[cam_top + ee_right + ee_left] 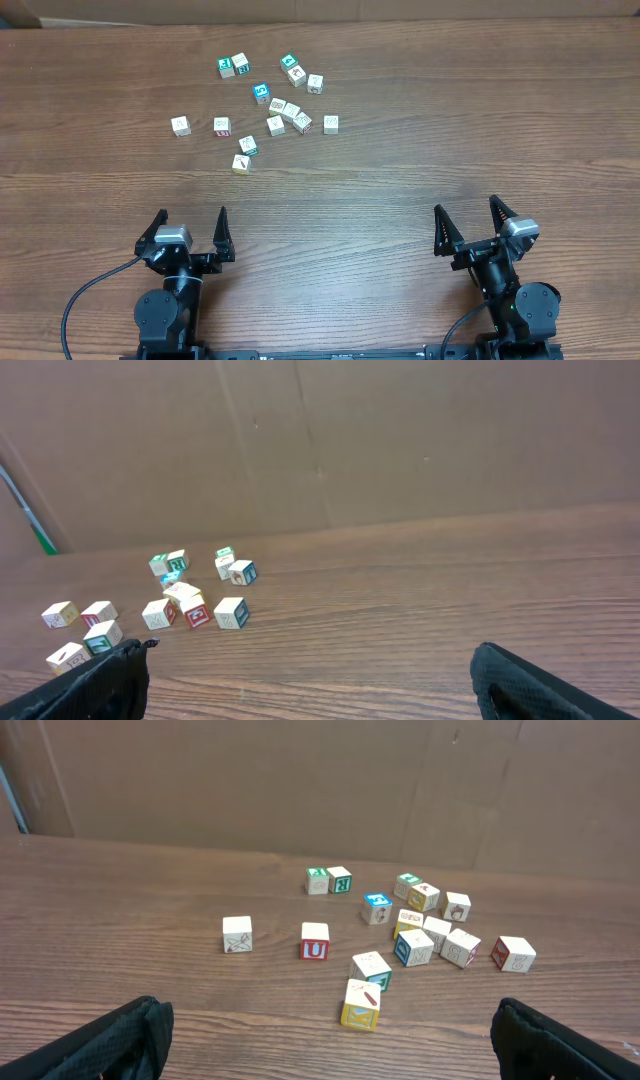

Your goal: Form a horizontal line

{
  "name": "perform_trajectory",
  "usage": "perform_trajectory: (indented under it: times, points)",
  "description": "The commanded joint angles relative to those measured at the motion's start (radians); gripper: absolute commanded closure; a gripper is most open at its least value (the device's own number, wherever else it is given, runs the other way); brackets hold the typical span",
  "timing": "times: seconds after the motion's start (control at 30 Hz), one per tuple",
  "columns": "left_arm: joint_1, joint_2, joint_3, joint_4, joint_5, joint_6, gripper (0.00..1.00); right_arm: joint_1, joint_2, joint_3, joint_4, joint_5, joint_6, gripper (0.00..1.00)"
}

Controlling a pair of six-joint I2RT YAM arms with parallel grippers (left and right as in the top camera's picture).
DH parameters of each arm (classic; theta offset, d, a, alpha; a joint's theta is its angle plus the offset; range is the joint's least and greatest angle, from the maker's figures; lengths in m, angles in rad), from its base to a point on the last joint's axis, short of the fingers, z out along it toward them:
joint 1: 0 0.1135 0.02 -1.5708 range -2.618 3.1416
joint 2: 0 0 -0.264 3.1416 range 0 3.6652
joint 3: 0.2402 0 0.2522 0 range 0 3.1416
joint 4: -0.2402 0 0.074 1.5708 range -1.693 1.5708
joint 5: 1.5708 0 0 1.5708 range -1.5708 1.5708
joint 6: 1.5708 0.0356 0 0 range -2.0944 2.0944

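Overhead: you have nothing done here, judging by the layout. There is no line yet. The small wooden picture cubes lie scattered in a loose cluster on the far half of the table [450, 120], left of centre. The blue-faced cube [261, 93] with the white "5" sits mid-cluster. The whitish cubes [291, 111] crowd just beside it on the near right, some touching, turned at odd angles. The green-faced cubes [226, 67] sit at the far edge of the cluster. The left gripper [191, 218] and right gripper [466, 208] wait at the near edge, well apart from every cube, fingers spread, holding nothing. All of it is left: pick four cubes, row them side by side, square them up.

Left wrist: the black fingers [120, 1040] show at the bottom corners, wide apart, with nothing between them. The cubes are square-edged pale wood, matte, with printed faces. A teal-sided cube [314, 942] and a yellow-sided cube [361, 1005] lie nearest. The table is flat, with a dark wood grain.

Right wrist: the fingers [90, 685] are spread and empty. The cluster sits far left in this view, its prints too small to read. A plain brown cardboard wall [400, 450] stands behind the table.
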Motion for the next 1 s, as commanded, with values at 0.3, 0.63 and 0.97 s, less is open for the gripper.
perform_trajectory:
  times: [0.3, 0.63, 0.97]
  points:
    - [-0.007, -0.011, -0.004, -0.001, -0.013, 0.014, 0.0, -0.005, -0.008, -0.011, 0.004, -0.001, 0.003, 0.0]
    - [-0.006, -0.011, 0.029, 0.013, 0.063, 0.014, 0.0, -0.005, -0.008, -0.011, 0.004, -0.001, 0.003, 0.0]
    - [-0.006, -0.01, 0.351, -0.14, 0.209, 0.011, 0.01, -0.005, -0.008, -0.011, 0.004, -0.001, 0.003, 0.0]
